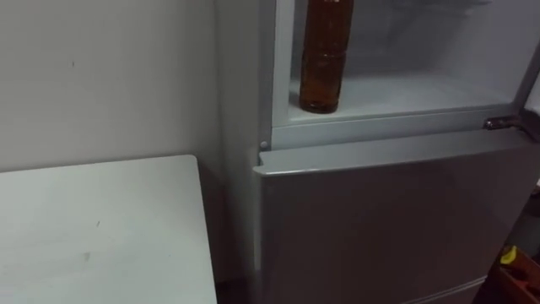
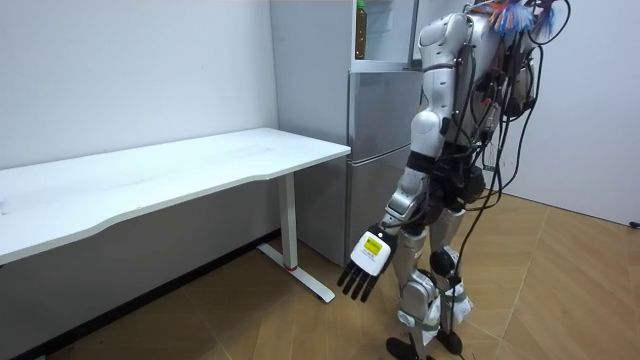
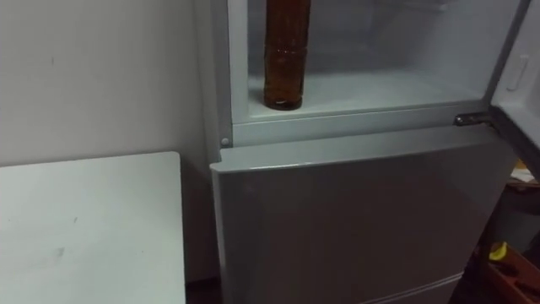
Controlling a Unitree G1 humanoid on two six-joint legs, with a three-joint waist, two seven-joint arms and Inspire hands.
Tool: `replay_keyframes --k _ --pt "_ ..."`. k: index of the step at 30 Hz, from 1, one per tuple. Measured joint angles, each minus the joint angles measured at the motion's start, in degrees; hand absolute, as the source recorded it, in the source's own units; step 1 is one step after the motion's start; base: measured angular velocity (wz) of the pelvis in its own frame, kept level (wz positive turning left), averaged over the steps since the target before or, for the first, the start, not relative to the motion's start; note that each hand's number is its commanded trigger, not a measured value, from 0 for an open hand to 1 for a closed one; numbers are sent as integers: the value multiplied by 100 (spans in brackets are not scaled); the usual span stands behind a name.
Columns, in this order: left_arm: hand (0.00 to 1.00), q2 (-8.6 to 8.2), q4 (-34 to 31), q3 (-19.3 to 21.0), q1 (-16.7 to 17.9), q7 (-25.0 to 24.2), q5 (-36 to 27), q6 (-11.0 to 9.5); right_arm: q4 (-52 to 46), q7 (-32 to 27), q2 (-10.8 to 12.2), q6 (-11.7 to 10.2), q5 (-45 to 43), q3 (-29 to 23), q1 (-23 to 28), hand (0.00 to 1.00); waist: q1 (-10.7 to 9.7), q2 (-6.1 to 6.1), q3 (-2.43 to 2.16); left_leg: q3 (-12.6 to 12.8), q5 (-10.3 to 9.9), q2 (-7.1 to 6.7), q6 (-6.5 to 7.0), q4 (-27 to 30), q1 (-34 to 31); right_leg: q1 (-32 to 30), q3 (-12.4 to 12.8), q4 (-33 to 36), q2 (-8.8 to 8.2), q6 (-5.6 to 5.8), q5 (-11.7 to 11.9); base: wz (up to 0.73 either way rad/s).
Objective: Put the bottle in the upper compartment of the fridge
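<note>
The bottle (image 1: 323, 63) stands inside the upper fridge (image 1: 405, 95); the left hand (image 2: 364, 262) hangs with its fingers straight. I'd close the door (image 3: 521, 80) gently.

Eye views dim, shadowy. Room view bright, even; shadow under table (image 2: 150, 180), to room view's left of left hand (image 2: 365, 262).

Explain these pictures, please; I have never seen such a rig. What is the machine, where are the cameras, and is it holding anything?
It is a humanoid robot standing before a fridge. The room view comes from a camera off in the room; the two eye views come from its head. A brown bottle stands upright in the open upper compartment; a white table stands to the fridge's left. The left hand hangs open, holding nothing.
</note>
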Motion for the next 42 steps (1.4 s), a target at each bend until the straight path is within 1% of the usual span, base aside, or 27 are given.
replay_keyframes --k 3,8,12,16,19,23,26,28,30,33,35,37,39,40,41,42 --pt "0 0 123 0 -13 30 0 1 0 136 61 0 -52 10 0 0 48 0 0 -10 -2 1 4 16 -6 0 -5 10 -7 0 1 0" --pt "0 -1 250 0 -23 52 8 2 0 225 75 0 -54 10 1 0 64 3 -1 -13 -2 2 3 26 -10 2 -16 17 -10 -3 4 0" --pt "0 -3 255 -3 -45 52 18 4 0 228 77 0 -69 9 1 0 64 4 -1 -12 -2 4 3 29 -12 4 -19 16 -9 -4 4 0" --pt "0 -3 256 -2 -111 52 24 5 0 348 159 0 -232 9 1 0 63 5 -2 -11 -2 4 3 30 -14 6 -17 8 -6 -5 5 0" --pt "0 -2 253 -1 -135 52 58 6 0 414 166 0 -240 9 1 0 68 6 -2 -15 -2 3 3 29 -17 4 -15 7 -8 -5 6 0" --pt "0 20 239 -107 -209 48 100 10 -16 502 166 0 -289 65 1 0 68 20 -11 -18 -3 47 4 77 -46 -2 -25 8 -12 -10 11 0" --pt "0 37 205 -121 -279 46 107 9 -19 601 166 0 -630 298 0 0 81 33 -15 -17 -10 72 -7 101 -71 -23 -23 6 10 -35 28 -3" --pt "0 51 181 -307 -308 37 90 6 -88 793 165 19 -930 549 0 0 102 69 -25 -15 -9 77 -11 111 -101 -52 -9 -6 28 -60 56 -6" --pt "0 53 178 -448 -324 8 92 6 -174 993 164 64 -986 735 0 0 107 90 -31 -11 -9 79 -17 116 -101 -40 -2 -35 48 -67 76 -2" --pt "0 58 184 -517 -365 -79 88 3 -233 1322 163 130 -1124 966 0 0 197 89 -30 -4 -12 89 -30 131 -99 -11 5 -94 73 -84 116 -3" --pt "0 63 184 -554 -384 -96 95 3 -256 1521 153 135 -1156 1062 0 0 249 88 -29 -10 -14 91 -30 131 -103 -13 6 -94 72 -81 117 0" --pt "0 87 181 -561 -403 -98 99 3 -335 1748 145 185 -1157 1168 0 0 322 79 -24 -24 -13 101 -30 129 -125 -26 3 -94 72 -78 120 0" --pt "0 109 180 -591 -398 -98 82 4 -398 1802 144 187 -1174 1196 0 0 384 75 -22 -32 -13 101 -29 131 -142 -36 -3 -92 68 -77 123 2" --pt "0 141 181 -670 -387 -97 81 5 -469 1809 145 250 -1166 1197 -1 0 395 64 -18 -50 -12 94 -29 139 -163 -32 -22 -95 65 -77 123 6" --pt "0 158 181 -696 -387 -96 81 5 -484 1829 144 264 -1166 1197 -1 0 398 53 -12 -61 -12 89 -28 149 -178 -28 -34 -97 63 -77 123 10" --pt "0 184 179 -763 -389 -94 81 5 -548 1854 145 312 -1167 1197 -1 0 398 26 4 -64 -12 87 -29 181 -204 -25 -48 -104 63 -78 123 7"
